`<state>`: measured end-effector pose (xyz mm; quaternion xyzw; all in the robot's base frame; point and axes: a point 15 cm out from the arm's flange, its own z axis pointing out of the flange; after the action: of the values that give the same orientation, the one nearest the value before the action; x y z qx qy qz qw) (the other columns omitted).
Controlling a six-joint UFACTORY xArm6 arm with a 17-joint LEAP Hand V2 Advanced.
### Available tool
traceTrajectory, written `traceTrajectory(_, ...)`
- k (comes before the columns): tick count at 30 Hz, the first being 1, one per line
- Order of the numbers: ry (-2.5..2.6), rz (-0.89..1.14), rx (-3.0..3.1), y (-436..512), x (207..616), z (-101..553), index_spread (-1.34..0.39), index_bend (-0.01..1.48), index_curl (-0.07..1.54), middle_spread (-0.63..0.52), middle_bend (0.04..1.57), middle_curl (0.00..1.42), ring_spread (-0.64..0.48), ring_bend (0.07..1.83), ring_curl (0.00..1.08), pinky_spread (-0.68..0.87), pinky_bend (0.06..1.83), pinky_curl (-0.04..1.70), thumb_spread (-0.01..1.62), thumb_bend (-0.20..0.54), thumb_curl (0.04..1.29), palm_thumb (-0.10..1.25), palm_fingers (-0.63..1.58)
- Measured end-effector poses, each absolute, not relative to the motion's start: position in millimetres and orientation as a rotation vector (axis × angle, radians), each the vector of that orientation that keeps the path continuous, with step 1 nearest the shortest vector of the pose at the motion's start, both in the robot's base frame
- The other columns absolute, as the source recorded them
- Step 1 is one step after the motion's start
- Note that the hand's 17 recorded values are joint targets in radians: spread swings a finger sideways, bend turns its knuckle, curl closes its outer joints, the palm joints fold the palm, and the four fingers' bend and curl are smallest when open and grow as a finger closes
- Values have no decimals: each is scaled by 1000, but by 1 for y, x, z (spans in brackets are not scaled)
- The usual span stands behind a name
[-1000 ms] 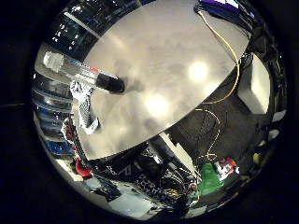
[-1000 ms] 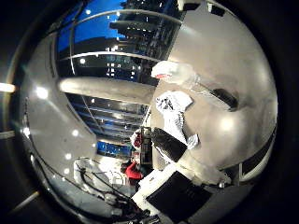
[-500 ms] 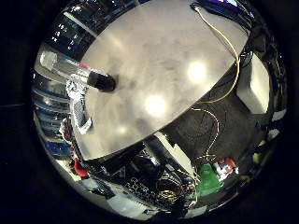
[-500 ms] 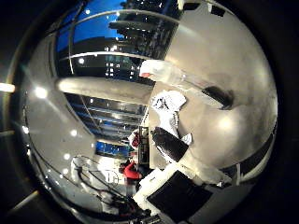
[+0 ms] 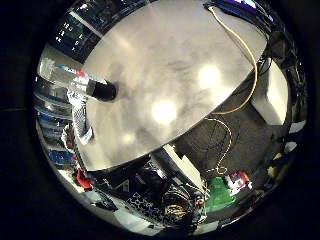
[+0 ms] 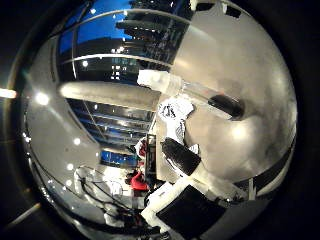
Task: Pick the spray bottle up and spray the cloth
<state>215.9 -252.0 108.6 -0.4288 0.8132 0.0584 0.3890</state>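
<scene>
1. The hand point(image 6: 192, 187) is seen in the thumb side view only, as white and black parts reaching in from the edge.
2. One finger point(image 6: 180, 156) with a black tip is seen stretched out fairly straight. Nothing is pinched or wrapped by it. Only the tips of two other fingers are shown, so their spread cannot be told.
3. The spray bottle point(image 6: 192, 92) is found on the grey table point(image 5: 180, 65), well apart from the fingertip and untouched by the hand.
4. The bottle is noted to have a white spray head, a clear body and a black bottom end. The black end is set on the table top, away from the rim, and the head is seen against the room beyond the rim. The bottle appears to stand upright, though this is not certain from these views.
5. The cloth point(image 6: 176, 114), white with a dark check pattern, is seen crumpled on the table close to the rim. It is placed between the fingertip and the bottle, just beside the bottle's body. Contact between the fingertip and the cloth cannot be told.
6. Beyond the table, on the dark floor far from the fingers, a white box point(image 5: 274, 92) and a green object point(image 5: 220, 192) are recorded.
</scene>
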Motion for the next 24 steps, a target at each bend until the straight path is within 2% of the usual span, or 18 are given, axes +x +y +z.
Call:
traceTrajectory(13, 2057, 192, -1119, -242, 225, 97, -232, 154, 274, 37, 269, 362, 149, 330, 255, 380, 341, 307, 1080, -24, 292, 545, 179)
traceTrajectory(24, 2024, 216, -1180, -233, 269, 88, -232, 154, 275, 37, 269, 363, 159, 324, 255, 379, 342, 307, 1080, -25, 290, 534, 179)
